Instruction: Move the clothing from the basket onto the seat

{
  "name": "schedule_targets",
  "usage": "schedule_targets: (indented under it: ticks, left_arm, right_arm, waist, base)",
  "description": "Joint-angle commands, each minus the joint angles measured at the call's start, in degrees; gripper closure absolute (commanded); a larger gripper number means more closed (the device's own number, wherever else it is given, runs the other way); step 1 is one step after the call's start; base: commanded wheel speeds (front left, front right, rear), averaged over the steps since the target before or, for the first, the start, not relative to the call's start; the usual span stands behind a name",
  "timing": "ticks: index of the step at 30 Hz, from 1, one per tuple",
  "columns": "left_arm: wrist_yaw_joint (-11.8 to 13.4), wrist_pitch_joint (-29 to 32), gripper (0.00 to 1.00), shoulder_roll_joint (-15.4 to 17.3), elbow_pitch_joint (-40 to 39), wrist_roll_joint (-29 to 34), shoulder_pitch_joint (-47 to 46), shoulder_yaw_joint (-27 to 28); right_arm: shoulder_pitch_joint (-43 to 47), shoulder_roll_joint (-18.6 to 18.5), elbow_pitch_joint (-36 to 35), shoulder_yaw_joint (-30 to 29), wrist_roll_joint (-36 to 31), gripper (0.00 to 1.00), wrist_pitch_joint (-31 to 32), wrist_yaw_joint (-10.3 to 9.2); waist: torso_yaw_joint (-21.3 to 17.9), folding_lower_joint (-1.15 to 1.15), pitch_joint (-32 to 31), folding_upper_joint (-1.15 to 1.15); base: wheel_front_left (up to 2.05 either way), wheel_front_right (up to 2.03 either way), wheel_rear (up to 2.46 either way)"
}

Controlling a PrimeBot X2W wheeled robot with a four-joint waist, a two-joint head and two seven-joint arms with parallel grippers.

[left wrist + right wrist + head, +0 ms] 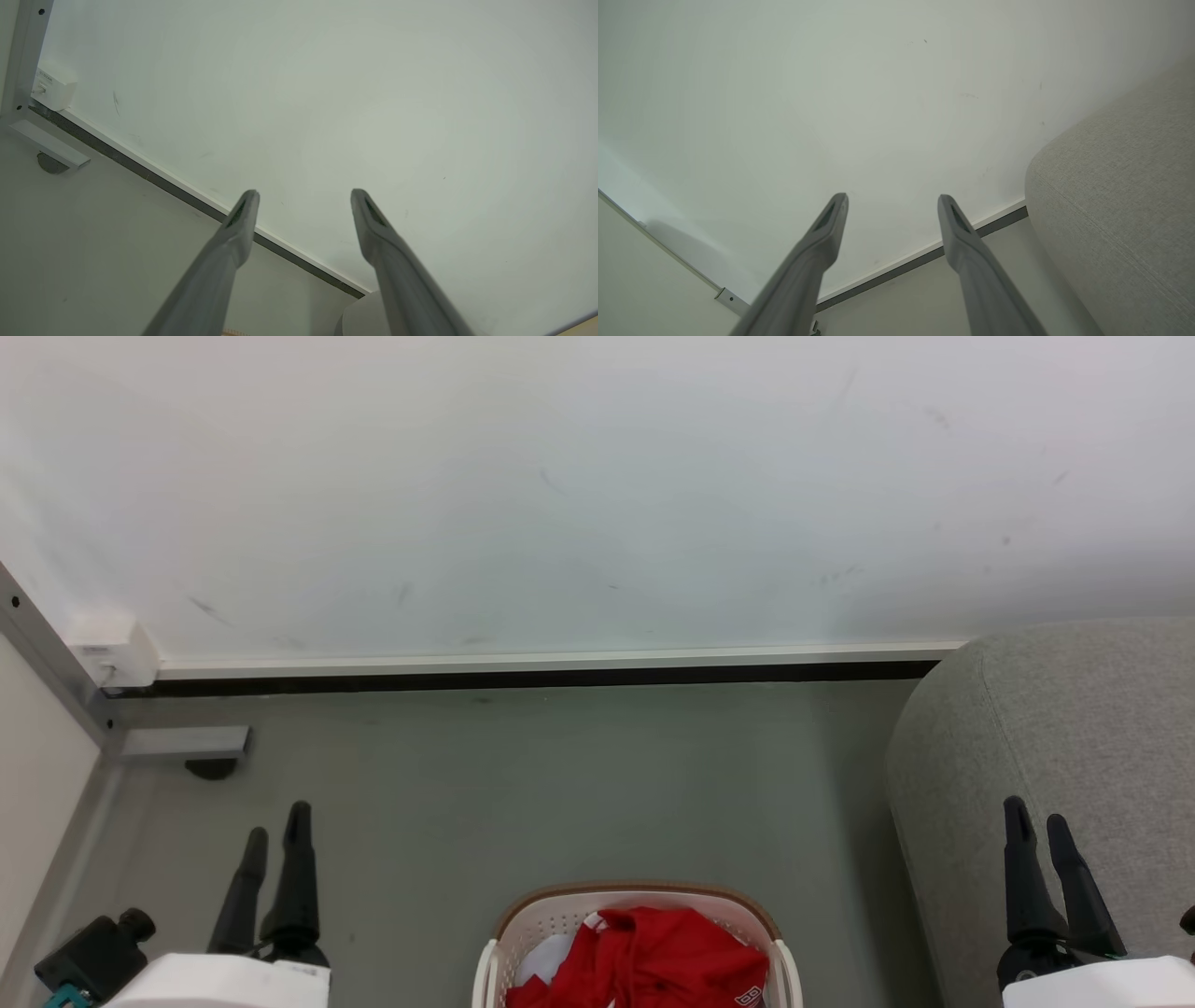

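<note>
1 grey seat (1074, 728) at 3 o'clock. 1 white basket (523, 910) at 6 o'clock holds the red clothing (653, 952) (a heap, number of garments unclear). 2 grippers: left gripper (277, 826) at 8 o'clock, right gripper (1036, 812) at 4 o'clock, both with fingers spread apart.

We're in a plain, sparse indoor room with a home-like corner. There's a scuffed white wall (597, 476), a grey floor (560, 784), a grey upholstered seat (1074, 728) and a laundry basket (541, 924) of red clothing (663, 952). The bare metal frame (182, 743) at the left suggests a test space.
</note>
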Motion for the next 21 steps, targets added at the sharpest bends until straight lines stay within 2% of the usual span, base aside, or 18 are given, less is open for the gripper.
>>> schedule_targets:
  ticks: [1, 9, 21]
  left_arm:
    - [0.2, -0.8, 0.0, 0.7, -1.0, 3.3, 0.1, -0.1]
    - [-0.1, -2.3, 0.0, 1.2, -0.5, 9.2, 0.6, -0.7]
    - [-0.3, -4.0, 0.0, 1.4, -0.8, 16.2, 1.0, -1.1]
  right_arm:
    - [-0.8, 0.1, -0.2, -0.3, -4.3, 0.0, -0.5, 0.02]
    - [-1.0, 0.6, 0.7, -1.0, -12.3, 0.0, -1.3, 0.03]
    - [-1.3, 1.3, 1.2, -1.2, -20.5, 0.0, -2.2, 0.03]
  waist:
    - [-0.1, 0.0, 0.1, 0.0]
    - [-0.4, 0.0, 0.1, 0.0]
    - [-0.9, 0.0, 0.0, 0.0]
  base:
    - [0.0, 0.0, 0.0]
    - [0.0, 0.0, 0.0]
    - [0.0, 0.0, 0.0]
